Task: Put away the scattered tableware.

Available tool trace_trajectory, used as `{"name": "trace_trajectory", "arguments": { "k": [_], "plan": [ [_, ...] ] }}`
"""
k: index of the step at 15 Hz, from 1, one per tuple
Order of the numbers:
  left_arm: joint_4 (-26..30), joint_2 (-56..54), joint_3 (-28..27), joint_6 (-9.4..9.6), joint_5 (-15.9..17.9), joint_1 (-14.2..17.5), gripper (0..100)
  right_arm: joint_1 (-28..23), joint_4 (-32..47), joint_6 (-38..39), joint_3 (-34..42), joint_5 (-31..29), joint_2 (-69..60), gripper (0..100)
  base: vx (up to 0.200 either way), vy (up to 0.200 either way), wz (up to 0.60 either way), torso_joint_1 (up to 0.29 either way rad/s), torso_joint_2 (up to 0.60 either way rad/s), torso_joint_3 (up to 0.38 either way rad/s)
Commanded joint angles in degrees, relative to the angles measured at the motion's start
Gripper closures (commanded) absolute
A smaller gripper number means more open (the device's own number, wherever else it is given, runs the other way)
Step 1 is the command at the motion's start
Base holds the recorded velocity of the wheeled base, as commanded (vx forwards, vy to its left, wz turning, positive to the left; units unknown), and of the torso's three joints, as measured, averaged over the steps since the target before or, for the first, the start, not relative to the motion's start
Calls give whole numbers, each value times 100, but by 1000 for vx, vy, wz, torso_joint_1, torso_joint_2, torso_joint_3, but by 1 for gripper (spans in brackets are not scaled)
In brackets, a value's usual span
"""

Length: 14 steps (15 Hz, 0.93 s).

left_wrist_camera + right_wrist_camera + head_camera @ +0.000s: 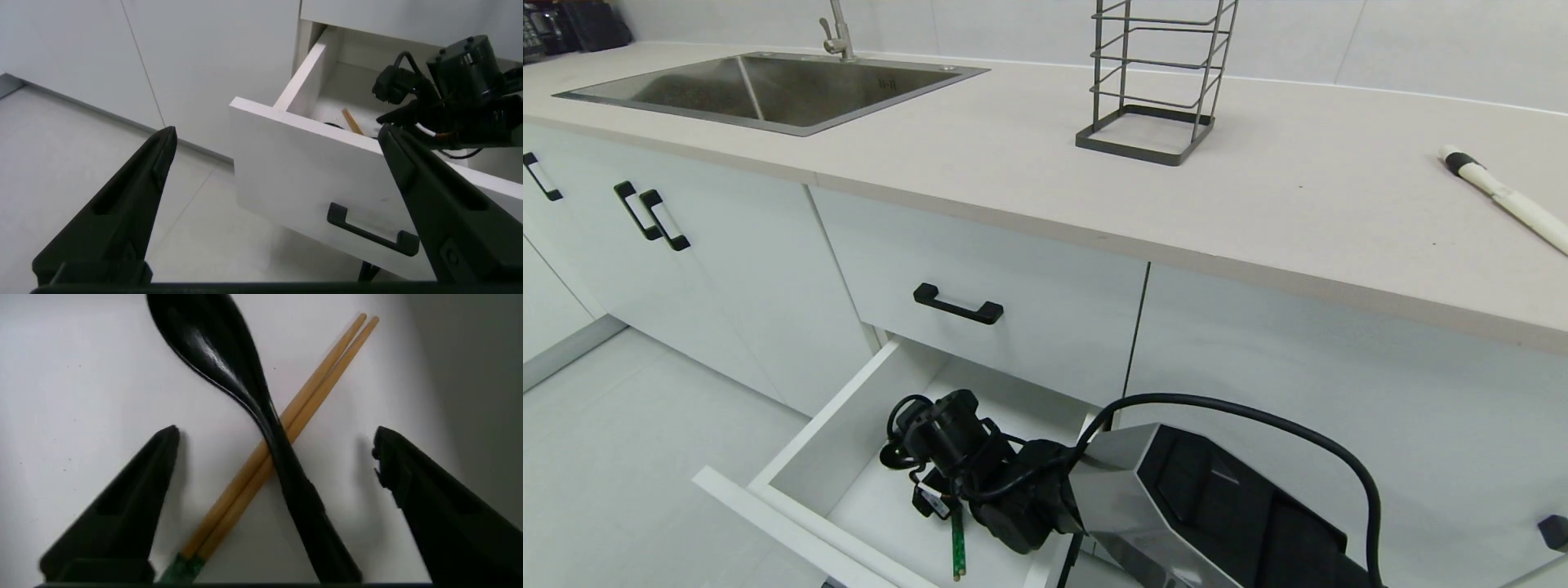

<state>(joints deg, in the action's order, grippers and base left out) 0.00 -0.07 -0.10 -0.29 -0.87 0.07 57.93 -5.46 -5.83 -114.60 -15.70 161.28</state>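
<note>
right fingers (122,514) spread above black spoon (221,351) crossing chopsticks (327,371) in drawer (73,376) | left fingers (114,212) spread wide, facing drawer front

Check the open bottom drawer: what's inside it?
A black spoon lies across a pair of wooden chopsticks on the drawer floor, under the open right gripper. In the head view that gripper covers part of the floor.

A shiny black spoon (216,351) lies across two wooden chopsticks (319,384) with green ends, making a cross. Both lie flat on the white bottom of the open drawer (809,441). A long white tool (1507,198) with a black band lies on the counter (1029,171), well apart from them.
</note>
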Motion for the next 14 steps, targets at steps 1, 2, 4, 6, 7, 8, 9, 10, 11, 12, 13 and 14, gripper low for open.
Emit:
{"name": "trace_trajectory", "arguments": {
  "k": [1, 2, 4, 6, 7, 8, 9, 10, 11, 12, 13, 14],
  "plan": [
    [0, 7, 1, 3, -1, 1, 0, 87, 45, 3, 1, -100, -202, 0, 0, 0, 0, 0, 0, 0],
    [0, 7, 1, -6, -1, 1, 0, 184, 107, 11, 1, -109, -317, 0, 0, 0, 0, 0, 0, 0],
    [0, 7, 1, 3, -1, 1, 0, 298, 159, 20, 1, -144, -607, 0, 0, 0, 0, 0, 0, 0],
    [0, 7, 1, -6, -1, 1, 0, 430, 230, 38, 246, -153, -1055, 0, 0, 0, 0, 0, 0, 0],
    [0, 7, 1, -6, -1, 1, 0, 518, 239, 38, 553, -179, -1424, 0, 0, 0, 0, 0, 0, 0],
    [0, 7, 1, -6, -1, 1, 0, 597, 239, 55, 808, -188, -1705, 0, 0, 0, 0, 0, 0, 0],
    [0, 7, 1, 3, -1, 1, 0, 641, 239, 64, 1010, -196, -1907, 0, 0, 0, 0, 0, 0, 0],
    [0, 7, 1, -6, -1, 1, 0, 658, 221, 73, 1265, -205, -2136, 0, 0, 0, 0, 0, 0, 0],
    [0, 7, 1, -6, -1, 1, 0, 702, 203, 73, 1511, -240, -2347, 0, 0, 0, 0, 0, 0, 0],
    [0, 7, 1, 3, -1, 1, 0, 755, 221, 73, 1625, -249, -2540, 0, 0, 0, 0, 0, 0, 0],
    [0, 7, 1, -6, -1, 1, 0, 808, 239, 73, 1661, -249, -2707, 0, 0, 0, 0, 0, 0, 0],
    [0, 7, 1, -6, -1, -7, 0, 825, 239, 73, 1705, -240, -2865, 0, 0, 0, 0, 0, 0, 0]
  ]
}}
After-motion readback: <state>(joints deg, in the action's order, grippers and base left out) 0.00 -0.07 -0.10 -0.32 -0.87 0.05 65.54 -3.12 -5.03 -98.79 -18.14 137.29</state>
